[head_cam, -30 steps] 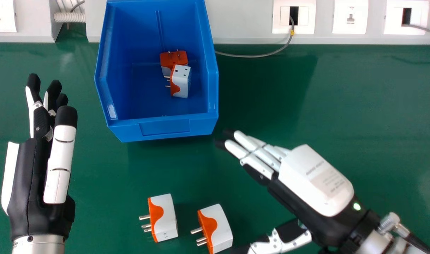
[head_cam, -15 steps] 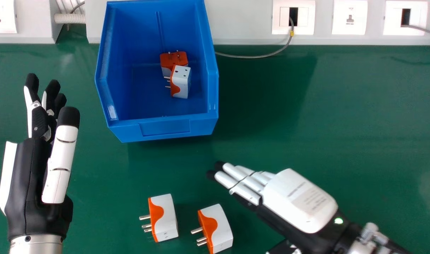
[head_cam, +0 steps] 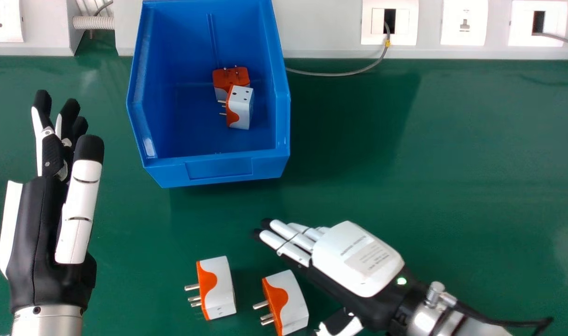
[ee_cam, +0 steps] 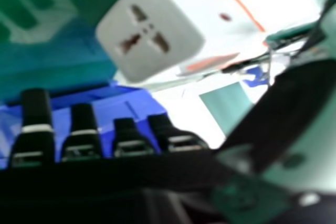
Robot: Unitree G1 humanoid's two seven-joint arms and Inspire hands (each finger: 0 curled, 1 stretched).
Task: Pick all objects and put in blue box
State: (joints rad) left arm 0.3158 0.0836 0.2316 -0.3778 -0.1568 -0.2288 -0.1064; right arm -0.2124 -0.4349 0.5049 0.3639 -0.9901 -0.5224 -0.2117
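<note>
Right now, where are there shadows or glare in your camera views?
Head view: soft shadow on the green table, right of the blue box; small glint on the box's rim. Right hand view: bright glare behind the white adapter.

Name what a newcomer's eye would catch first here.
The bright blue box at the back of the green table stands out, with two orange-and-white adapters inside. Nearer, two more adapters lie on the table, the robot's right hand just beside them.

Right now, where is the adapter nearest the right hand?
In the head view, the adapter lies on the green table, beside the right hand, right of the other adapter.
</note>
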